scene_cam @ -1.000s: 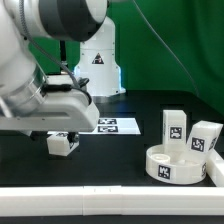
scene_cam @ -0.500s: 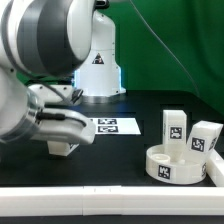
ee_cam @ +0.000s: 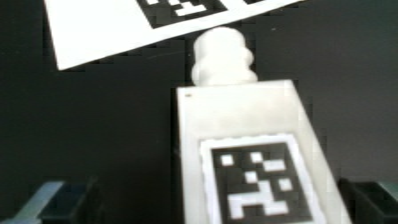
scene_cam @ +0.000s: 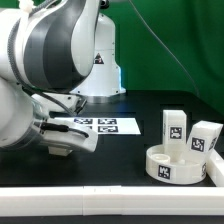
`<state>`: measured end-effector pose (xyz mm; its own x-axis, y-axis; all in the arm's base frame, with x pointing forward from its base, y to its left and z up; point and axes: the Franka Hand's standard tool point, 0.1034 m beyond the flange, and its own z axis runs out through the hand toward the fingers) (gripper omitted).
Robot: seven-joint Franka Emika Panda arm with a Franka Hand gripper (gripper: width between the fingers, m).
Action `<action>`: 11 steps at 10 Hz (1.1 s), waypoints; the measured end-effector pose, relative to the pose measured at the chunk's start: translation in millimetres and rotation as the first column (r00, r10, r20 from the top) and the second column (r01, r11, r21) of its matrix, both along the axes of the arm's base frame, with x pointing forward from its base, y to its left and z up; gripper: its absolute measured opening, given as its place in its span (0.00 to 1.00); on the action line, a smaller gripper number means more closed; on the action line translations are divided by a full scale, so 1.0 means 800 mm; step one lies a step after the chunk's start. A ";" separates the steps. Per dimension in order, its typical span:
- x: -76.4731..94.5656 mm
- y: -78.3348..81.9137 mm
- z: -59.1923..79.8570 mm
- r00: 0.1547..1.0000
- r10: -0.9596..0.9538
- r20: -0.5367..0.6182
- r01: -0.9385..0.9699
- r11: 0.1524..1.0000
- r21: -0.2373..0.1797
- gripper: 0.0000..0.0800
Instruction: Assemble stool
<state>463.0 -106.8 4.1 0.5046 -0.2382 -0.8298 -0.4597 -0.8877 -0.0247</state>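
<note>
So the big thing first: the arm [scene_cam: 50, 60] has turned over the last second and still fills most of the exterior view's left, though you can still see past it to the base behind. The black counter [scene_cam: 120, 168] looks the same as it did, and the marker board [scene_cam: 112, 126] hasn't budged, though the arm now hides less of its near end. Over on the exterior view's right the ring-shaped seat [scene_cam: 176, 165] sits flat with two spare legs [scene_cam: 174, 126] [scene_cam: 204, 139] standing inside it, none of them touched. What matters is down low. The pincer [scene_cam: 62, 142] has tilted and dropped a bit closer to the counter, and the wrist view shows a third leg [ee_cam: 249, 140] lying lengthwise right between its dark fingers [ee_cam: 45, 200]. They're spread, with a visible gap on at least one side, so it's straddling the leg and not pinching it yet. The leg's little peg [ee_cam: 222, 60] points toward the marker board's edge. My read is that the reach is basically lined up and the next job is closing squarely on the leg's flat sides. A skewed squeeze could twist it.
</note>
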 end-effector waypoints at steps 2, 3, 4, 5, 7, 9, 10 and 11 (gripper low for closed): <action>0.003 0.002 0.001 1.000 0.004 0.006 -0.004 1.000 -0.002 0.59; 0.004 0.002 0.002 1.000 0.005 0.008 -0.005 1.000 -0.002 0.41; 0.004 0.002 0.002 1.000 0.005 0.009 -0.005 1.000 -0.002 0.41; 0.004 0.002 0.002 1.000 0.005 0.010 -0.005 1.000 -0.003 0.42; 0.018 0.004 0.012 0.997 0.050 0.052 -0.049 0.999 -0.016 0.42; 0.039 0.028 0.046 0.993 0.077 0.086 -0.077 0.997 -0.006 0.42; 0.049 0.045 0.066 0.992 0.080 0.096 -0.079 0.997 -0.012 0.42; 0.060 0.065 0.084 0.992 0.075 0.103 -0.072 0.997 -0.032 0.42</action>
<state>511.0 -54.7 71.3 0.6050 -0.2199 -0.7652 -0.3898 -0.9199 -0.0438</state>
